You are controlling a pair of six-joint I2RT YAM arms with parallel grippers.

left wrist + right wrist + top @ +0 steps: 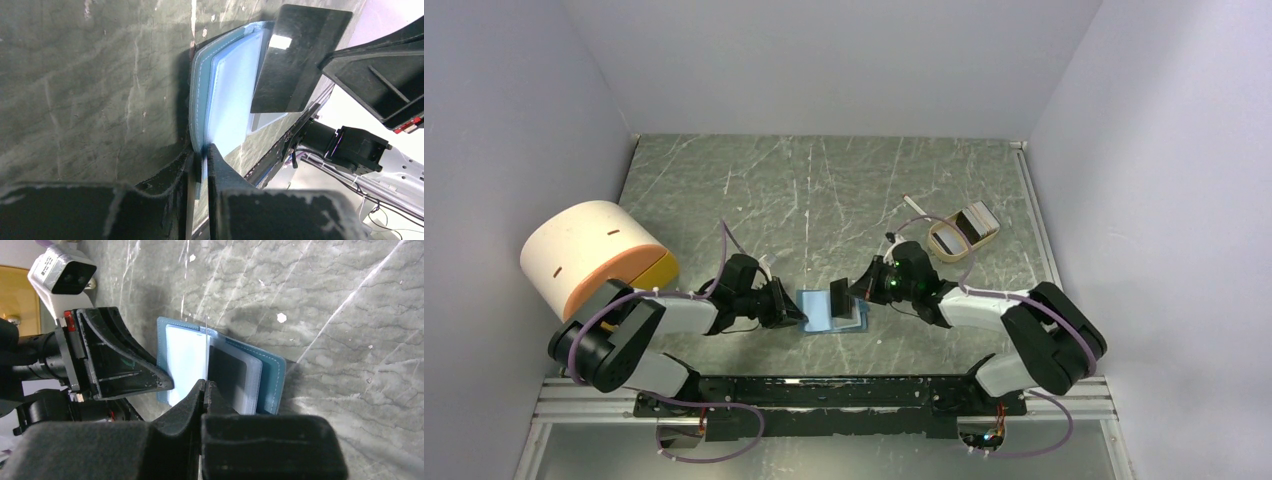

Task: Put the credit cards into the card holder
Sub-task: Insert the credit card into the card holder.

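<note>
At the centre of the overhead view, the card holder (826, 312) lies open on the marbled table (824, 180), between my two arms. My left gripper (201, 150) is clamped on the near edge of a pale-blue leaf. I judge this steadies the case and holds a slot mouth parted. My right gripper (205, 386) is closed on a dark credit card (298, 55), held on edge over the open pockets so that its free edge can slide into one. Whether it has entered a slot I cannot tell. At the upper right of the overhead view, more credit cards (977, 218) wait in a tan tray (939, 245), well apart from the holder.
</note>
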